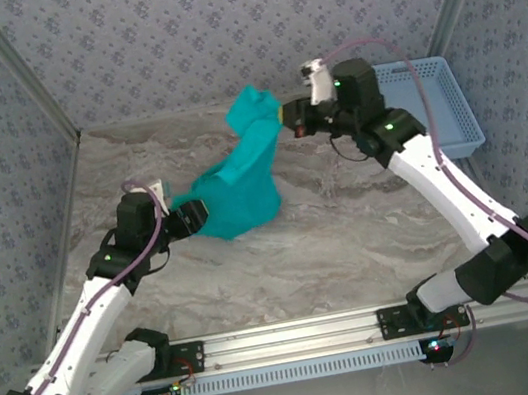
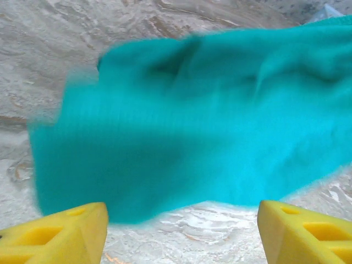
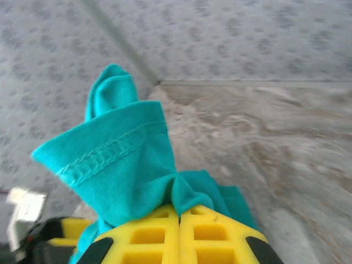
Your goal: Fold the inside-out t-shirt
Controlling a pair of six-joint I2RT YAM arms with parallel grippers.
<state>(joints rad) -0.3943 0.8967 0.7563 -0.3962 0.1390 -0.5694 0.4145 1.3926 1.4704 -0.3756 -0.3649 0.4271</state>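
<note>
Teal t-shirt (image 1: pixel 237 187) hangs pinched in my right gripper (image 3: pixel 179 213); left gripper (image 2: pixel 181 223) gapes wide, empty; that thin pinch might slip.

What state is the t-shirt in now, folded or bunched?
Bunched, not folded. The teal t-shirt is crumpled, its far end held up off the marble table in the right arm's shut jaws.
</note>
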